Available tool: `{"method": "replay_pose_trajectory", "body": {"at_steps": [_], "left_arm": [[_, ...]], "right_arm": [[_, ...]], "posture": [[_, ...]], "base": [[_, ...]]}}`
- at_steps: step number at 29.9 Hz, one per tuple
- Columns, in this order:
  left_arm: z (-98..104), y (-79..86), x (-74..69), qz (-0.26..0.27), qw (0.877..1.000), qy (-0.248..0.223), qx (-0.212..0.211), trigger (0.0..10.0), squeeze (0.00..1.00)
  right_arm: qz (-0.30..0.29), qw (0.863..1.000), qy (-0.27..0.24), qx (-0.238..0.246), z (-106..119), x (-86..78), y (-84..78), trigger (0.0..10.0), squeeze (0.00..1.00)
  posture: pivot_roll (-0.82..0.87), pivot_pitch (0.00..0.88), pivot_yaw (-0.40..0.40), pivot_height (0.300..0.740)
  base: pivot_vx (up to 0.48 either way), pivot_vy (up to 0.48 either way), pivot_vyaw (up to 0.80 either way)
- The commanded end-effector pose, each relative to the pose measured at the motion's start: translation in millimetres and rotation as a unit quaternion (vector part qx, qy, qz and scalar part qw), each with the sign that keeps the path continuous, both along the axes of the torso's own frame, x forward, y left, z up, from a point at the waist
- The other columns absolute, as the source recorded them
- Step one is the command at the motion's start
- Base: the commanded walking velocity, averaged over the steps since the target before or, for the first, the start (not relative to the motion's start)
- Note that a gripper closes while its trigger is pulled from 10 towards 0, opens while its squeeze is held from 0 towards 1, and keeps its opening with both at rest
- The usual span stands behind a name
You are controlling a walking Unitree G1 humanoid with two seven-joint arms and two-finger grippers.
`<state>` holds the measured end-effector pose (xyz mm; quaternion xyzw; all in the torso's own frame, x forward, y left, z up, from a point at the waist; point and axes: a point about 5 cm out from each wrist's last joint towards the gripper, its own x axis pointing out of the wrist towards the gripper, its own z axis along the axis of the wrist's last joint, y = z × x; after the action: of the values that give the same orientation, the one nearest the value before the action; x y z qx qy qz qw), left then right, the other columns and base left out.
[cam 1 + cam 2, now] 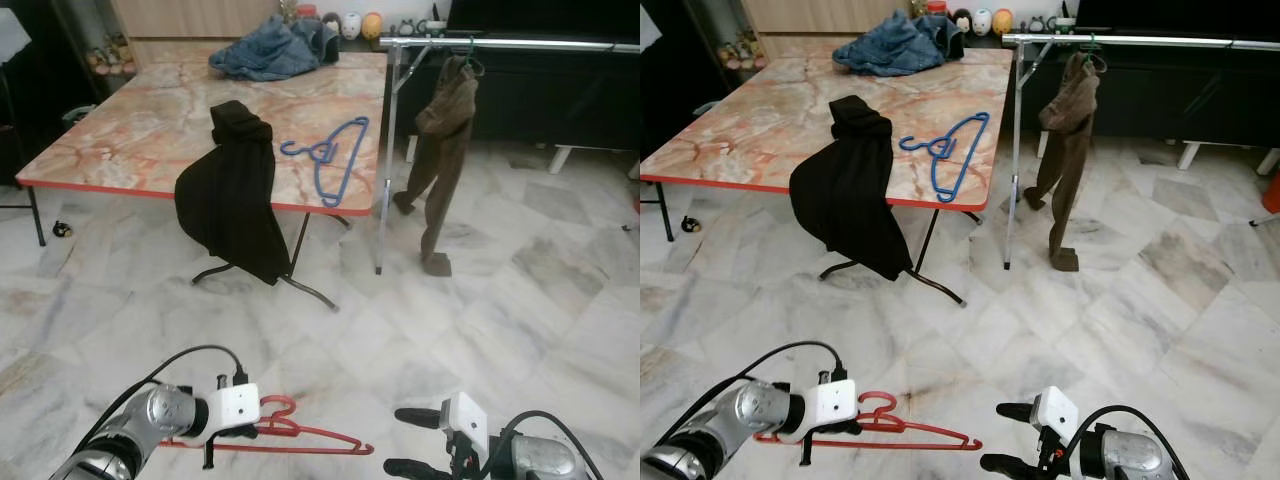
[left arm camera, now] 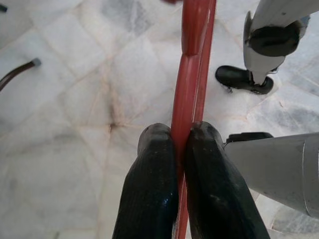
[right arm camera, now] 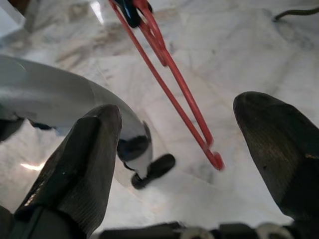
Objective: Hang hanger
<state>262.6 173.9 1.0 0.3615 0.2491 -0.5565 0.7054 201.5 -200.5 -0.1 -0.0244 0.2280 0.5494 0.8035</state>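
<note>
Legible text, labels, brands, numbers, signs: none found. The figurines (image 1: 350, 24) on the dark cabinet beyond the marble table (image 1: 120, 130) are too small to show any lettering. The white camera housings on both wrists carry no readable marking.

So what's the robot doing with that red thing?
It is holding a red hanger in its left end effector, which is shut on the hanger well above the floor. Its right end effector is open beside it, holding nothing. Ahead stands a clothes rail with brown trousers hanging on it. The red hanger is not on it yet. A blue hanger lies on the table.
</note>
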Motion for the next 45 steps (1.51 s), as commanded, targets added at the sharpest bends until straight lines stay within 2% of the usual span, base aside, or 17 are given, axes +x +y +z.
{"method": "replay_pose_trajectory", "body": {"at_steps": [1,6,8,13,19,25,29,36,38,45], "left_arm": [[5,-0.1,3.3,-0.015,1.000,-0.003,-0.001,10.0,0.00],[10,-1.9,3.5,-0.039,0.999,0.017,-0.008,10.0,0.00],[13,-1.6,1.1,-0.052,0.998,0.041,-0.019,10.0,0.00],[22,-4.6,3.3,-0.072,0.995,0.060,-0.037,10.0,0.00],[38,-14.5,9.0,-0.098,0.992,0.046,-0.060,10.0,0.00],[51,-23.8,13.7,-0.104,0.991,0.030,-0.077,10.0,0.00],[51,-26.9,12.4,-0.099,0.991,0.033,-0.087,10.0,0.00],[56,-32.3,7.7,-0.115,0.988,0.045,-0.091,10.0,0.00],[58,-32.3,6.8,-0.115,0.988,0.049,-0.089,10.0,0.00],[61,-33.5,2.2,-0.132,0.986,0.063,-0.080,10.0,0.00]], "right_arm": [[0.004,1.000,0.011,0.014,0,-2.8,3.5,10.0,0.00],[0.024,0.999,0.018,0.016,2,-6.9,9.6,10.0,0.00],[0.021,1.000,0.014,0.017,5,-3.1,9.7,10.0,0.00],[0.037,0.999,-0.002,0.024,17,1.5,13.6,10.0,0.00],[0.054,0.998,-0.026,0.025,29,5.1,19.9,10.0,0.00],[0.107,0.994,-0.009,0.029,43,-4.8,25.0,10.0,0.00],[0.077,0.996,-0.042,0.014,42,0.5,25.1,10.0,0.00],[0.043,0.997,-0.064,0.001,39,6.5,26.9,10.0,0.00],[0.024,0.996,-0.085,-0.005,42,13.8,27.8,10.0,0.00],[0.023,0.996,-0.090,-0.003,40,19.5,31.9,10.0,0.00]], "posture": [[-0.01,0.019,0.033,0.740],[-0.01,0.013,0.029,0.740],[-0.01,0.010,0.029,0.740],[-0.01,0.018,0.029,0.740],[-0.01,0.026,0.032,0.740],[-0.01,0.036,0.032,0.740],[-0.02,0.038,0.033,0.740],[-0.01,0.040,0.031,0.740],[-0.01,0.042,0.030,0.740],[-0.01,0.042,0.029,0.740]], "base": [[0.000,0.000,0.00],[0.000,0.000,0.00],[0.000,0.000,0.00],[0.000,0.000,0.00],[0.000,0.000,0.00],[0.000,0.000,0.00],[0.000,0.000,0.00],[0.000,0.000,0.00],[0.000,0.000,0.00],[0.000,0.000,0.00]]}}
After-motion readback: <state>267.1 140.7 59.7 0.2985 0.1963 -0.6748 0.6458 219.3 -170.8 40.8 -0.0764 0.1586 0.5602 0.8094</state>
